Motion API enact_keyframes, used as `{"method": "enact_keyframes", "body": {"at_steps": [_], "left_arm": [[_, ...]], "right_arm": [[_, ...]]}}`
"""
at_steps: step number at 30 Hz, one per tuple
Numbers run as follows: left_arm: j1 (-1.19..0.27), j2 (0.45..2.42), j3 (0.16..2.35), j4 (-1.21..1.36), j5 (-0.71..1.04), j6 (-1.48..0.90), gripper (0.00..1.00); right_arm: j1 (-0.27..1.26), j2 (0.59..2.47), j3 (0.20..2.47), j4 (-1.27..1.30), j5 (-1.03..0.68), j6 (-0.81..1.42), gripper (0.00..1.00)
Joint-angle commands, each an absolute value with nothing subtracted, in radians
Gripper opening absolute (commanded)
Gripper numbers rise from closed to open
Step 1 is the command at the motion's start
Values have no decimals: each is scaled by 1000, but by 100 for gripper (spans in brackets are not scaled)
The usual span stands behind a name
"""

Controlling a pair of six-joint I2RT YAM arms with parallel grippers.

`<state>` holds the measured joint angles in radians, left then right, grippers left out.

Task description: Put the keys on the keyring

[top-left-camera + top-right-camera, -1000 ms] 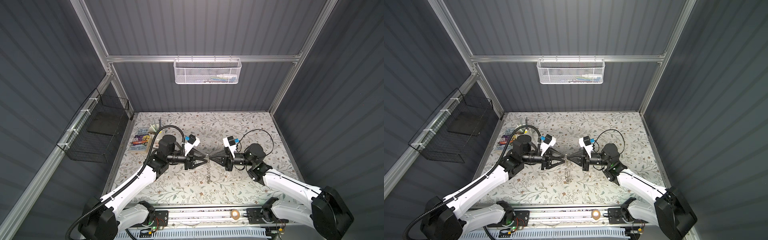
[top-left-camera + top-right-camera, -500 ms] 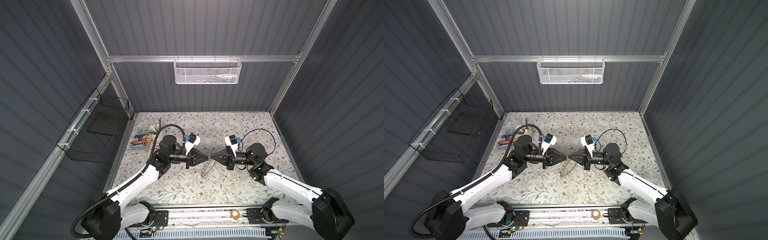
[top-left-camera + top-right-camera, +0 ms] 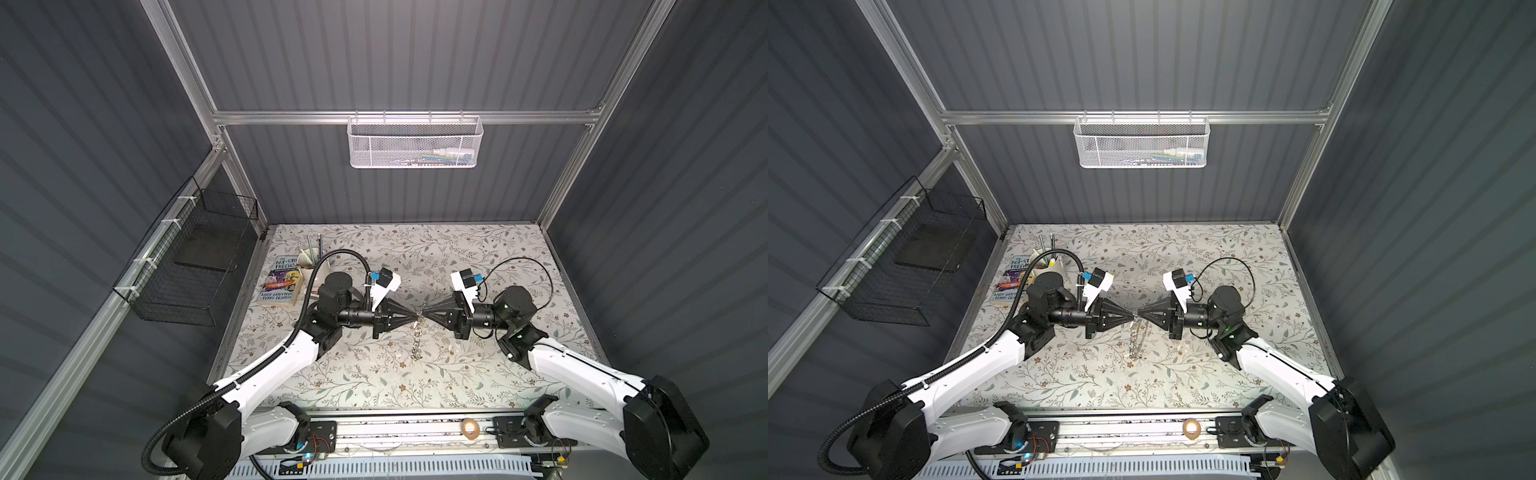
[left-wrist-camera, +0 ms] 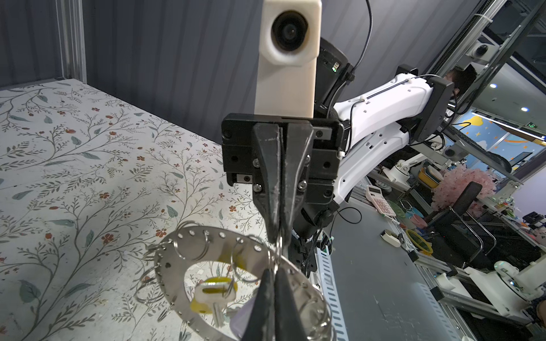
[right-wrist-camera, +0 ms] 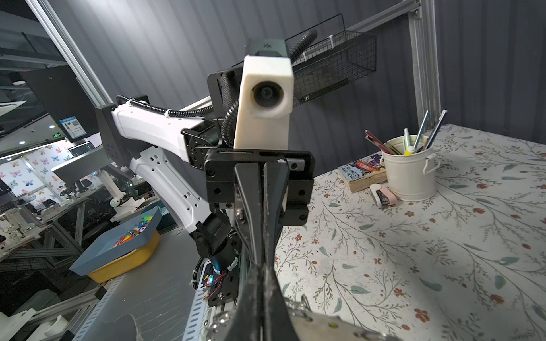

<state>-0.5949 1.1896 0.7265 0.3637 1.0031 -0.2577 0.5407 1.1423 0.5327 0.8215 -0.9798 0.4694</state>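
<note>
1. Black fingers of the left end effector (image 3: pixel 415 323) are closed tight on the rim of the keyring (image 3: pixel 416 343).
2. The right end effector (image 3: pixel 425 320) is likewise clamped shut on that rim, tip to tip.
3. The keyring is held edge-on above the surface (image 3: pixel 478 374).
4. A yellow-tagged key (image 4: pixel 214 289) is seen through its hole in the left wrist view.

Above the middle of the desk (image 3: pixel 457 249), the left tool (image 3: pixel 415 319) and the right tool (image 3: pixel 425 318) are set tip to tip. The keyring (image 3: pixel 417 338) is pinched between them and hung edge-on below. A book (image 3: pixel 280 282) is laid at the desk's left rear, with a pen cup (image 3: pixel 309 258) just to its right. A tape roll (image 3: pixel 469 427) is placed on the front rail (image 3: pixel 395 432).
</note>
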Motion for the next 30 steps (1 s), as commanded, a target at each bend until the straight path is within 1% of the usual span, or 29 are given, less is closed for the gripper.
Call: {"method": "enact_keyframes", "body": {"at_steps": [1, 8, 22, 25, 30], "left_arm": [[-595, 1185, 701, 392, 1000, -281, 0], [-597, 1217, 706, 382, 976, -278, 0], [-621, 1280, 745, 357, 959, -242, 0], [-623, 1296, 754, 360, 957, -241, 3], [-624, 1314, 762, 366, 946, -244, 4]], "right_arm": [[528, 1147, 529, 922, -990, 502, 0], [527, 1180, 534, 1019, -1012, 571, 0], [551, 1212, 530, 1116, -1001, 627, 0], [555, 1228, 531, 1151, -1000, 646, 0], [565, 1238, 537, 1157, -996, 646, 0]]}}
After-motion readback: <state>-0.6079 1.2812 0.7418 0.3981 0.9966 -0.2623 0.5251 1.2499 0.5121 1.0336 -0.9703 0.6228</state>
